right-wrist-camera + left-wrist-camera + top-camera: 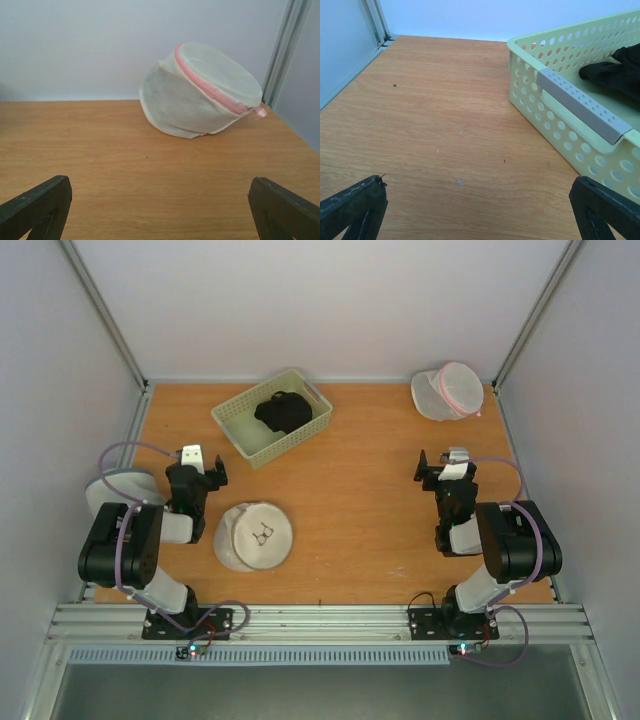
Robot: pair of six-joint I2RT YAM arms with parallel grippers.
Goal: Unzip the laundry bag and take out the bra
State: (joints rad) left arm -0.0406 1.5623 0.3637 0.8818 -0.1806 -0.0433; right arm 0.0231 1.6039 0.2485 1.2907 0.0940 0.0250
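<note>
The laundry bag, round and cream-white with a small dark bra-shaped print on its top face, lies flat on the wooden table near the front left. It shows only in the top view. The bra is hidden. My left gripper stands open just left of and behind the bag, over bare wood, with nothing between its fingers. My right gripper is open too, far to the right of the bag, holding nothing.
A pale green perforated basket holding a black garment stands at the back centre-left. A white mesh bag with a pink zip sits back right. A greyish-white mesh bag lies beside the left arm.
</note>
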